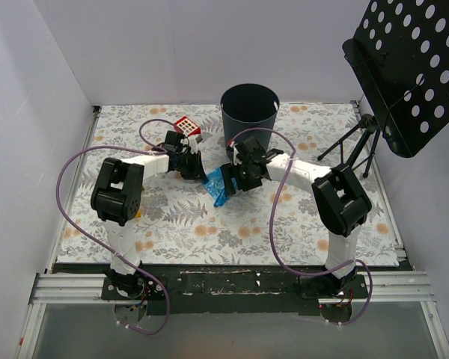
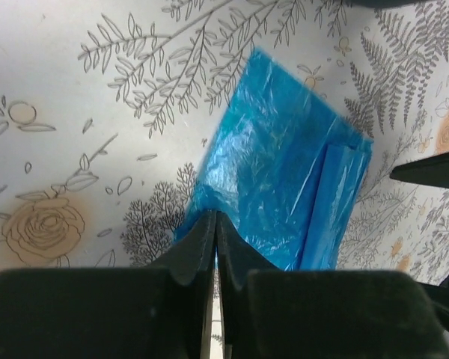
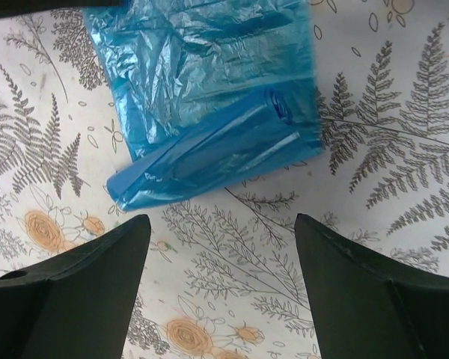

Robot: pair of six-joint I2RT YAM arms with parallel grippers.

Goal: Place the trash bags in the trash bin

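Note:
A bright-blue trash bag point(image 1: 218, 188) lies flat on the floral table cover between my two grippers. In the left wrist view the trash bag point(image 2: 284, 179) is partly unfolded, with a folded strip along its right side. My left gripper point(image 2: 214, 217) is shut, its tips pinching the bag's near edge; it also shows in the top view point(image 1: 200, 176). My right gripper point(image 3: 221, 224) is open and empty, with the trash bag point(image 3: 209, 97) just beyond its fingertips; it also shows in the top view point(image 1: 234, 182). The dark round trash bin point(image 1: 249, 114) stands upright behind the grippers.
A red-and-white keypad-like tile point(image 1: 187, 125) lies left of the bin. A black perforated music stand point(image 1: 411, 75) on a tripod occupies the back right. White walls close off the left and back sides. Purple cables loop from both arms.

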